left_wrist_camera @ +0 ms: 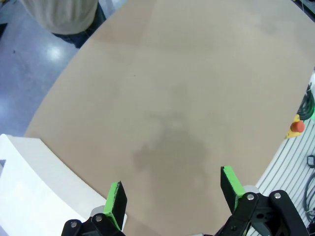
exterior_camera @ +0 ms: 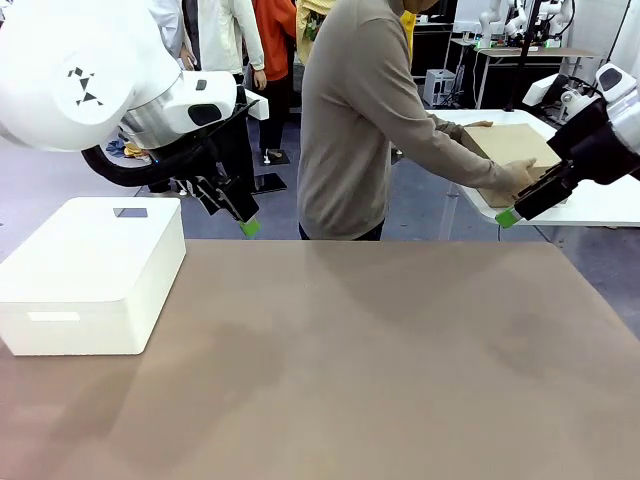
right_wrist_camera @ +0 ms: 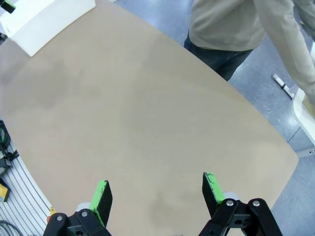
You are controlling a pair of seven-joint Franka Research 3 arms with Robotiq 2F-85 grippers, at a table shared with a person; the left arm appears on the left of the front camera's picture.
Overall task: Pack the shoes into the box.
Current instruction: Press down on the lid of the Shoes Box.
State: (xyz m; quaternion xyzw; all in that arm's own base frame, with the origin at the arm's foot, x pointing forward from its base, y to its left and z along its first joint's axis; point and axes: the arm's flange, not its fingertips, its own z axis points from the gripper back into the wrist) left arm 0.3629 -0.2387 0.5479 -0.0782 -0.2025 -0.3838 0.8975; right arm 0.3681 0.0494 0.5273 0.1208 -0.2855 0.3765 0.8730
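Nearest, table: the brown table (exterior_camera: pixel 380 360) lies bare across its near edge and middle, with faint darker patches on its surface.
Left corner: a white rectangular box (exterior_camera: pixel 90 275) with its lid on sits at the table's left edge, towards the far-left corner; its corner also shows in the left wrist view (left_wrist_camera: pixel 34 187).
Left gripper: the left gripper (left_wrist_camera: pixel 172 196) hangs above the table near the white box, jaws spread wide, nothing between the green pads (left_wrist_camera: pixel 116 196). In the front view it sits over the far-left part of the table (exterior_camera: pixel 235 210).
Right gripper: the right gripper (right_wrist_camera: pixel 155 194) hangs above the table's right side, jaws wide apart and empty, green pads (right_wrist_camera: pixel 102 194) clear of everything. In the front view it is beyond the far-right corner (exterior_camera: pixel 530 200).
Person: a person in a beige top (exterior_camera: pixel 360 110) stands at the far edge, turned towards a white side table (exterior_camera: pixel 600 205) beyond the far-right corner.
Box: the brown cardboard box (exterior_camera: pixel 510 150) lies on that side table, off the brown table, with the person's hands (exterior_camera: pixel 520 175) on it.
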